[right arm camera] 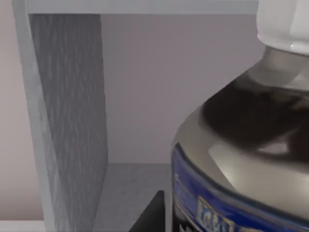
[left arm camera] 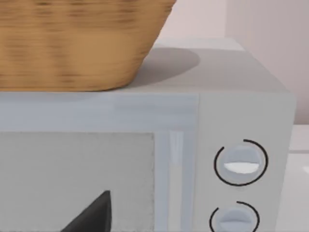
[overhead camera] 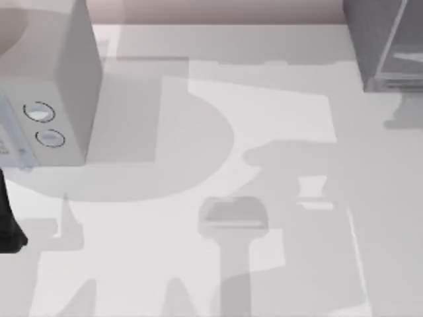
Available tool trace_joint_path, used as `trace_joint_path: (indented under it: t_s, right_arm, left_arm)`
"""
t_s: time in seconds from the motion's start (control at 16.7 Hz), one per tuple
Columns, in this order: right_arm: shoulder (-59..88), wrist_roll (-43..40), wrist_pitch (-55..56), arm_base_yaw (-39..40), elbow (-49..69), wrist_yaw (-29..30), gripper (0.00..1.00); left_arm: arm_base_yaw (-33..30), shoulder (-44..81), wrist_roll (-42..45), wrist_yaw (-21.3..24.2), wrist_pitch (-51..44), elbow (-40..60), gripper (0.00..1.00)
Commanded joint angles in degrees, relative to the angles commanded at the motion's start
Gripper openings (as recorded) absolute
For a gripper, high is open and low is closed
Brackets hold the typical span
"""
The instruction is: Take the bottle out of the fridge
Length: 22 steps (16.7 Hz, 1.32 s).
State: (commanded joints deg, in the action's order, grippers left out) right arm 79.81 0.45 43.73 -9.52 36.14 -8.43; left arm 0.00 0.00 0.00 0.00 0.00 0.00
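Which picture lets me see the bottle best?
The right wrist view: the bottle sits very close there, with its white cap, dark shiny body and blue label, in front of the fridge. The top view has just the fridge's corner at the table's far right. The left wrist view faces the microwave.

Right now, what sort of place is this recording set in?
Probably a rendered kitchen counter: a microwave-like box with two dials carrying a wicker basket, a fridge at the table's far right corner, and a bottle in front of it.
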Motion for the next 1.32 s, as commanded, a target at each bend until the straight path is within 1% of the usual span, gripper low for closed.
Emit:
trace_joint_path:
  t_s: [0.54, 0.78, 1.02, 1.32]
  right_arm:
    - [-52.2, -0.1, -28.2, 5.7, -23.6, 5.1, 0.00]
    - [-70.4, -0.3, -38.2, 8.0, -31.8, 7.1, 0.00]
    - [-79.1, -0.4, -43.3, 9.4, -35.8, 8.3, 0.00]
    - [-79.8, -0.5, -43.7, 9.5, -36.1, 8.4, 0.00]
  left_arm:
    - [0.0, 0.0, 0.0, 0.0, 0.0, 0.0, 1.00]
    - [0.0, 0.0, 0.0, 0.0, 0.0, 0.0, 1.00]
    - [0.0, 0.0, 0.0, 0.0, 0.0, 0.0, 1.00]
    - [0.0, 0.0, 0.0, 0.0, 0.0, 0.0, 1.00]
